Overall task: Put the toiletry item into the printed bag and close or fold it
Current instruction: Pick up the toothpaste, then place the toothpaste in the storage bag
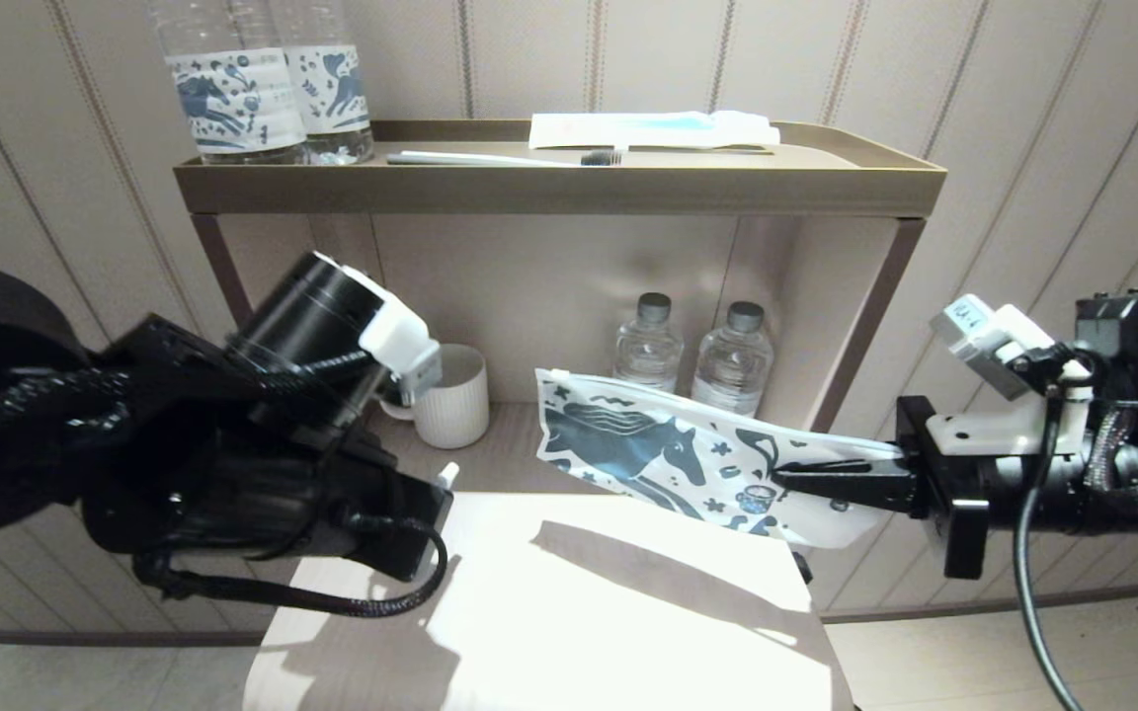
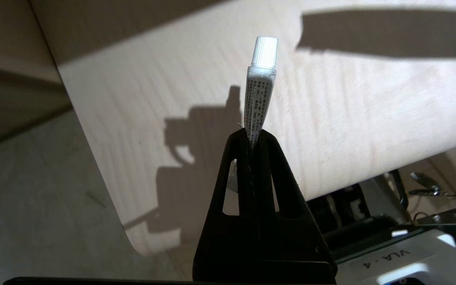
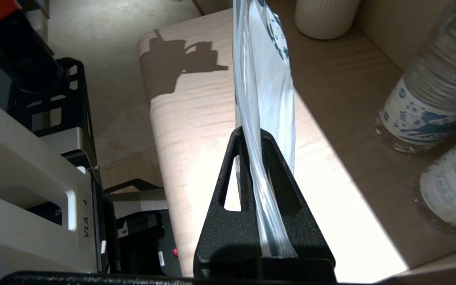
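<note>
The printed bag, a white pouch with a dark blue horse, hangs in the air over the far edge of the pale table. My right gripper is shut on its right end, and the plastic is pinched between the jaws in the right wrist view, with the bag edge-on. My left gripper is shut on a small white tube with fine print and a ribbed cap; the cap tip shows left of the bag. No white comb shows in any view.
The upper shelf carries a thin toothbrush, a white-and-blue packet and two horse-label bottles. In the niche below stand a ribbed white cup and two small bottles, just behind the bag.
</note>
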Motion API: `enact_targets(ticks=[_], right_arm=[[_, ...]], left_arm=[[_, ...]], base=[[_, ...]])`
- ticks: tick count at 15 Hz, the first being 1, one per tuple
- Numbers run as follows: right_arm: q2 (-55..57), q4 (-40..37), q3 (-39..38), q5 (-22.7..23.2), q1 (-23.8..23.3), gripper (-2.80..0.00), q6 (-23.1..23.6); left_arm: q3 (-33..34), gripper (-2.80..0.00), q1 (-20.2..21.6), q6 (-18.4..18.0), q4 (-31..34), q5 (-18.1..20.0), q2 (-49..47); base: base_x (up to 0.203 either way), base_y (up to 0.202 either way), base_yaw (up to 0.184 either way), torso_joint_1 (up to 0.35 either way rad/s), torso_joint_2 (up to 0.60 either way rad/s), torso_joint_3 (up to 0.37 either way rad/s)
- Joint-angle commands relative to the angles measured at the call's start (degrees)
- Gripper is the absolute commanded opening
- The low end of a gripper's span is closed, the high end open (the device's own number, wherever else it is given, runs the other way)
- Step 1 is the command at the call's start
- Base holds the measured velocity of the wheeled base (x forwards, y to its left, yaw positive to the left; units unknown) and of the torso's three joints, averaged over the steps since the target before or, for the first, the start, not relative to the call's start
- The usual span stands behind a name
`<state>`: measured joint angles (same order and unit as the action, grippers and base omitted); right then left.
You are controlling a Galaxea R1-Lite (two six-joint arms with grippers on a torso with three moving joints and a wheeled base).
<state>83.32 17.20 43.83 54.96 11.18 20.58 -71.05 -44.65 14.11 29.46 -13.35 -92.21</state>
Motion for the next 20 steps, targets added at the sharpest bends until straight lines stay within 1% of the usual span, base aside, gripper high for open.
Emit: enact_targets(ticks=[1, 3, 4, 5, 8, 11, 14, 18, 19, 20], right_arm=[[0.08, 0.11, -1.24, 0.19, 1.28, -2.80, 2.00], [0.09, 0.11, -1.91, -0.10, 1.47, -2.80, 4.89], [0.00, 0.11, -1.99, -0.43, 1.47, -2.80, 5.08], [0.00, 0.11, -2.05, -0.68, 1.56, -2.80, 5.17], [-0.23, 0.11, -2.34, -0.91, 2.00, -2.80, 5.17], [0.55, 0.18, -2.63, -2.47, 3.41, -2.80, 5.24], [0.70, 0.11, -2.78, -2.66, 4.64, -2.80, 5.26], [0.88, 0.11, -2.92, -2.66, 4.99, -2.80, 5.26], [0.80, 0.18, -3.04, -2.91, 5.46, -2.80, 5.26], [0.70, 0.20, -3.13, -3.82, 5.77, -2.80, 5.32]], left_arm=[[-3.70, -2.80, 0.17, -2.18, 0.10, 0.59, 2.91], [-7.85, -2.80, -0.39, -5.89, 0.07, 3.99, 1.95], [-9.65, -2.80, -0.81, -7.03, 0.07, 6.04, 1.03], [-10.55, -2.80, -0.99, -7.42, 0.07, 6.89, -0.04], [-11.61, -2.80, -0.96, -7.46, -0.37, 7.17, -0.71], [-11.35, -2.80, -0.93, -7.52, 0.15, 7.17, 0.48], [-11.97, -2.80, -0.93, -7.52, 0.08, 7.20, -0.22], [-15.64, -2.80, -1.03, -7.60, 0.71, 7.24, -2.87], [-16.03, -2.80, -1.46, -7.60, 0.55, 8.17, -3.06], [-16.13, -2.80, -1.96, -7.81, 0.45, 10.74, -2.97]], base=[[0.000, 0.000, 0.000, 0.000, 0.00, 0.000], [0.000, 0.000, 0.000, 0.000, 0.00, 0.000], [0.000, 0.000, 0.000, 0.000, 0.00, 0.000], [0.000, 0.000, 0.000, 0.000, 0.00, 0.000], [0.000, 0.000, 0.000, 0.000, 0.00, 0.000], [0.000, 0.000, 0.000, 0.000, 0.00, 0.000], [0.000, 0.000, 0.000, 0.000, 0.00, 0.000], [0.000, 0.000, 0.000, 0.000, 0.00, 0.000], [0.000, 0.000, 0.000, 0.000, 0.00, 0.000], [0.000, 0.000, 0.000, 0.000, 0.00, 0.000]])
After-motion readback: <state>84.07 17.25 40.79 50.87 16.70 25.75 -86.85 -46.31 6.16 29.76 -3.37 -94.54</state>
